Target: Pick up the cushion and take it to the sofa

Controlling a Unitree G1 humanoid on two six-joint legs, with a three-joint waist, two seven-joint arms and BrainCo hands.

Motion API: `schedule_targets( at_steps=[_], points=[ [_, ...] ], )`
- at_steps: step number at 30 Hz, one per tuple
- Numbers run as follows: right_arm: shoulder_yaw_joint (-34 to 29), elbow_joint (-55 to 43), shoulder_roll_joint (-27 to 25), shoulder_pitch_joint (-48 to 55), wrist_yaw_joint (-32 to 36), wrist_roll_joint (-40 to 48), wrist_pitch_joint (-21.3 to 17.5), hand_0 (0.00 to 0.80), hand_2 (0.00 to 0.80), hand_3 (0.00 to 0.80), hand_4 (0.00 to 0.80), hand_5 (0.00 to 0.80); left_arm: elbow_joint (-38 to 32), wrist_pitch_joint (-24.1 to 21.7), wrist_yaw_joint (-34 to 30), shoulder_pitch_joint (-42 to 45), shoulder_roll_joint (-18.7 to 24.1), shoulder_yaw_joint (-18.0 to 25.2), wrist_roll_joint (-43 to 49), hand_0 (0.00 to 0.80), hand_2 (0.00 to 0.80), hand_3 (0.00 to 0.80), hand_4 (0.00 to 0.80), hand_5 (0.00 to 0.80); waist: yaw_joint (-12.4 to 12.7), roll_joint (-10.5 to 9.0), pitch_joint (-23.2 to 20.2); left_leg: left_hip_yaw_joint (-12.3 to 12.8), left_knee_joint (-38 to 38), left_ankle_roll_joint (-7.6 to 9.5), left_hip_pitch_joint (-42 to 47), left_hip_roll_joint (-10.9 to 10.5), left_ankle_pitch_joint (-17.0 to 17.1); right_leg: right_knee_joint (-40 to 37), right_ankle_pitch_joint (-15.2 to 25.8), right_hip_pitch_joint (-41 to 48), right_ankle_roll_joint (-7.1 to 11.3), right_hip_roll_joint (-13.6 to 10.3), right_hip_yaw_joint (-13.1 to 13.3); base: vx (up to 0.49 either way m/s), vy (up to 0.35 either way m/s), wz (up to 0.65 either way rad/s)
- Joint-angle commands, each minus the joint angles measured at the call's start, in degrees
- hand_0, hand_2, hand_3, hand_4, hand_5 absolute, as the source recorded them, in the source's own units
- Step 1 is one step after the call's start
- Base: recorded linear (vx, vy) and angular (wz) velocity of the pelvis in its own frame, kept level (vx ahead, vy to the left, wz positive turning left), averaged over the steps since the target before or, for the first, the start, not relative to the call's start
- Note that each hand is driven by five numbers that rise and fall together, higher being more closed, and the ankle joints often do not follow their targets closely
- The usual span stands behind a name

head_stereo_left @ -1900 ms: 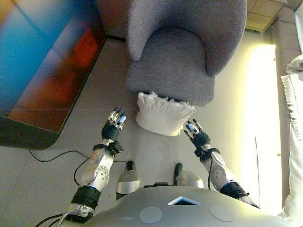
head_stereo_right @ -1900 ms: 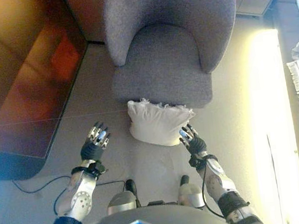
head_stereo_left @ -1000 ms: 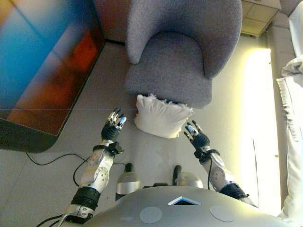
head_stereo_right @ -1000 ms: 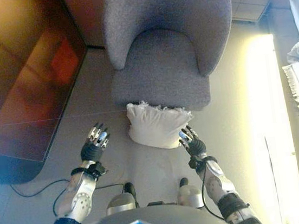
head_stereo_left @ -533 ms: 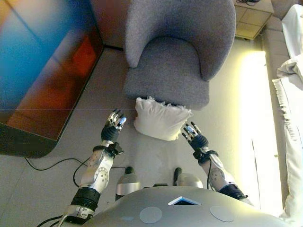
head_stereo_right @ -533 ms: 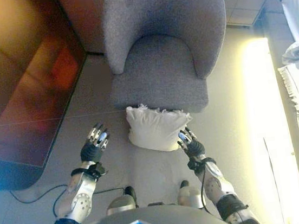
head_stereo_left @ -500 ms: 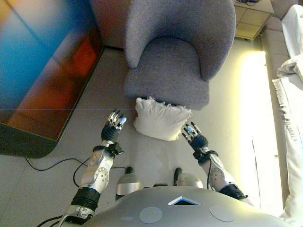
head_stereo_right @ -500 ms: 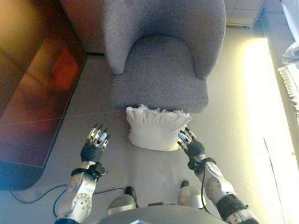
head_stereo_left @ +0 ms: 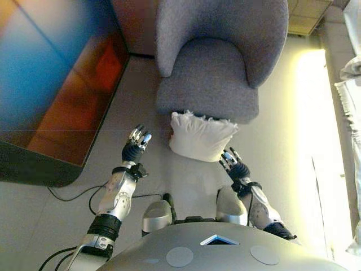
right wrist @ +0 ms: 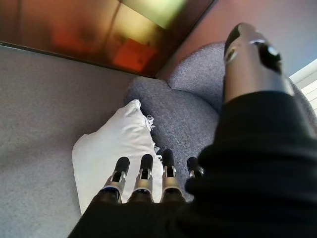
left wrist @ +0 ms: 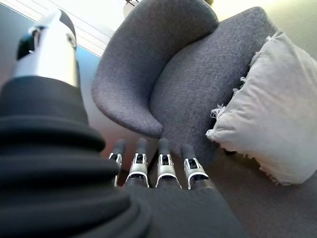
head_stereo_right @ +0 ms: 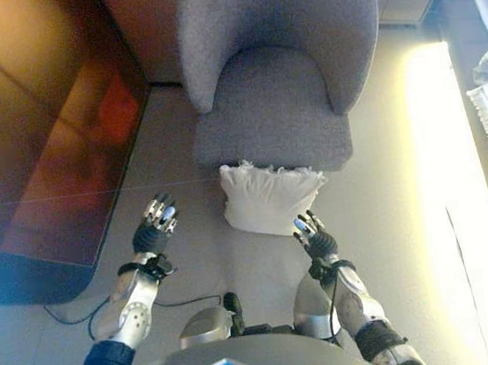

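A white cushion [head_stereo_left: 202,136] with a frayed top edge stands on the floor, leaning against the front of a grey armchair [head_stereo_left: 210,73]. It also shows in the left wrist view [left wrist: 270,106] and the right wrist view [right wrist: 116,148]. My left hand [head_stereo_left: 134,148] is open and empty, held up apart from the cushion's left side. My right hand [head_stereo_left: 233,165] is open and empty, close to the cushion's lower right corner. Its fingers [right wrist: 141,174] point at the cushion.
A large dark cabinet or screen [head_stereo_left: 51,84] with a glossy face fills the left side. White bedding or cloth [head_stereo_left: 353,107] hangs along the right edge. The cushion stands between my hands.
The whole picture has shifted, so the camera has moved. The cushion and armchair now sit a little further right in view. Both hands stay open beside the cushion.
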Motion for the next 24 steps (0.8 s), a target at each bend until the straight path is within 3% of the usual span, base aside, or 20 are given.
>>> schedule_targets(
  at_steps=[1,4,6,11,14,15,18,20,22,24],
  points=[
    [-1.45,-2.42,1.26,-1.36,0.21,1.00,-2.67,0.000,0.000,0.000,0.000,0.000,-3.71,-1.58,-1.22,-0.05,1.20,1.09,-0.77,0.000,0.000,0.000,0.000,0.000,-1.26,-3.25,-0.10,-0.94,3.12,0.14,3.32,-4.29,-7.05,-14.29,9.57,1.29,3.78,-1.89,0.62,0.308,-0.155,-0.03],
    [-1.62,-2.43,0.82,-2.59,-0.22,2.05,-2.16,0.000,0.000,0.000,0.000,0.000,-4.24,-2.33,-0.94,0.73,1.60,0.33,-0.20,0.000,0.000,0.000,0.000,0.000,-2.32,-5.09,0.45,-1.81,3.16,0.29,5.49,-5.86,-10.00,-26.91,11.23,0.34,5.28,-0.73,-1.27,0.362,-0.110,0.01],
    [-1.93,-2.53,0.64,-2.55,-0.48,1.86,-1.40,0.000,0.000,0.000,0.000,0.000,-4.48,-2.82,-1.52,2.05,1.37,0.30,-0.16,0.000,0.000,0.000,0.000,0.000,-3.10,-5.16,0.50,-2.64,2.47,0.80,7.92,-6.56,-11.48,-32.08,13.29,-1.02,5.63,1.01,-2.52,0.390,-0.008,0.41],
    [-3.20,-1.80,0.85,-1.08,-0.33,2.26,-1.65,0.000,0.000,0.000,0.000,0.000,-4.39,-3.02,-4.11,4.41,0.80,0.14,1.22,0.000,0.000,0.000,0.000,0.000,-4.25,-5.04,0.15,-4.98,2.03,2.14,11.33,-6.91,-13.56,-32.28,14.24,-3.41,5.00,2.61,-3.58,0.389,-0.054,0.59],
    [-3.07,-1.74,0.75,-0.68,-0.50,1.70,-0.91,0.000,0.000,0.000,0.000,0.000,-5.46,-2.51,-4.10,5.58,-0.10,-0.21,1.80,0.000,0.000,0.000,0.000,0.000,-4.90,-4.54,-1.04,-4.31,3.44,1.07,13.09,-5.12,-14.21,-28.97,13.16,-3.45,4.38,2.49,-3.37,0.386,-0.100,0.26],
    [-2.88,-1.78,0.70,-0.38,-0.41,1.41,-0.71,0.000,0.000,0.000,0.000,0.000,-5.77,-2.36,-3.98,5.99,-0.26,-0.10,1.80,0.000,0.000,0.000,0.000,0.000,-5.17,-4.26,-1.57,-3.89,4.14,0.48,13.62,-4.10,-13.40,-27.39,12.66,-3.53,4.02,2.67,-2.94,0.405,-0.139,-0.01],
    [-2.26,-3.38,0.16,1.09,-0.91,1.02,0.67,0.000,0.000,0.000,0.000,0.000,-6.59,-1.67,-2.87,7.07,-0.57,0.42,1.23,0.000,0.000,0.000,0.000,0.000,-6.58,-2.73,-3.38,-3.96,6.86,-2.56,15.14,-0.01,-6.36,-23.94,9.76,-3.60,2.08,5.28,-0.47,0.347,-0.127,-0.12],
    [-2.05,-4.58,-1.08,1.95,0.40,0.66,1.10,0.000,0.000,0.000,0.000,0.000,-7.32,-2.07,-2.42,7.13,-0.78,0.77,0.14,0.000,0.000,0.000,0.000,0.000,-7.59,-2.08,-4.61,-3.94,14.11,-5.71,14.26,3.28,3.42,-23.31,7.01,-2.07,-0.46,7.83,0.46,0.326,-0.165,-0.30],
    [-1.98,-4.39,-2.25,1.67,1.35,0.17,0.86,0.000,0.000,0.000,0.000,0.000,-8.11,-2.54,-1.07,6.30,-1.09,0.27,-0.84,0.000,0.000,0.000,0.000,0.000,-7.47,-2.91,-5.05,-4.63,24.36,-6.63,10.27,2.85,7.47,-23.65,5.36,0.24,-2.69,8.77,1.37,0.322,-0.191,-0.01],
    [-2.06,-3.47,-2.94,0.76,1.81,0.19,0.38,0.000,0.000,0.000,0.000,0.000,-8.58,-1.91,0.19,4.72,-1.46,-0.06,-1.86,0.000,0.000,0.000,0.000,0.000,-6.67,-4.63,-5.08,-4.32,35.60,-5.44,3.44,2.27,7.02,-23.73,3.82,3.32,-4.71,8.61,2.37,0.332,-0.164,-0.26]
  ],
)
